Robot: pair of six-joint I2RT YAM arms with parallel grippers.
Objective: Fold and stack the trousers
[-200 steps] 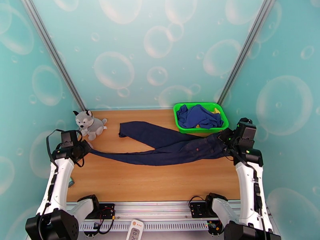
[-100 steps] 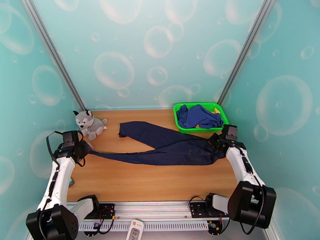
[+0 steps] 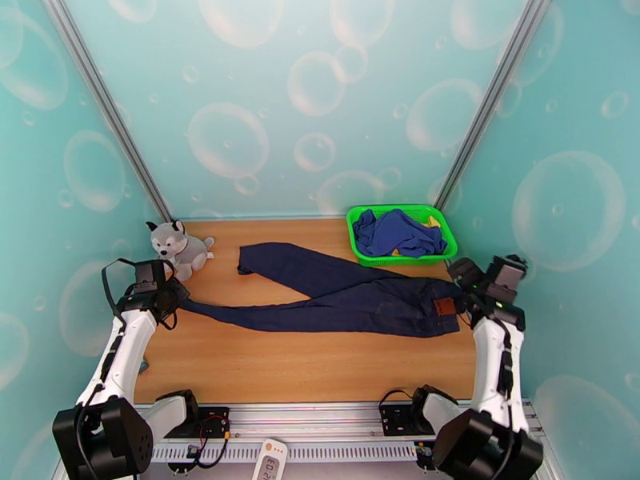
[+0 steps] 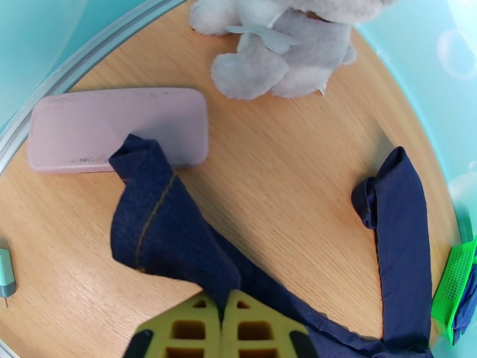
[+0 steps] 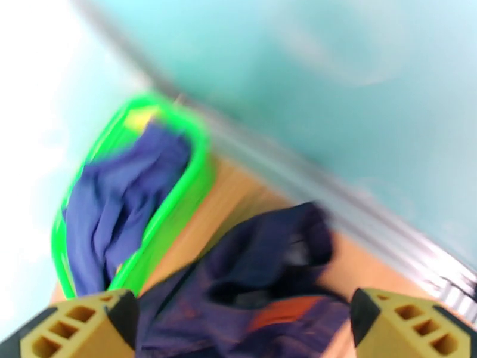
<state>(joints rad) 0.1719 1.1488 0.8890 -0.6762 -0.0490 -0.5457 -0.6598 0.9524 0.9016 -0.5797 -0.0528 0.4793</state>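
Trousers [image 3: 344,302] spread flat across mid-frame of worktop [image 3: 304,362], waist at right. Left hand [image 4: 229,301] clenched on leg near cuff (lower centre, wrist view). Right hand [image 5: 243,320] released, jaws wide above waistband.

The trousers [image 3: 344,302] span the table [image 3: 304,362]; basket [image 3: 353,232] behind right, toy [image 3: 178,248] behind left.

Blurred throughout. Right hand [image 5: 244,330] spread wide, yellow fingers [image 5: 77,329] at both lower corners. Between them, rumpled dark trousers [image 5: 262,275] on wooden worktop [image 5: 238,195]. Further left, green basket [image 5: 198,165] holding blue garment [image 5: 119,198]. Teal wall [image 5: 334,85] behind.
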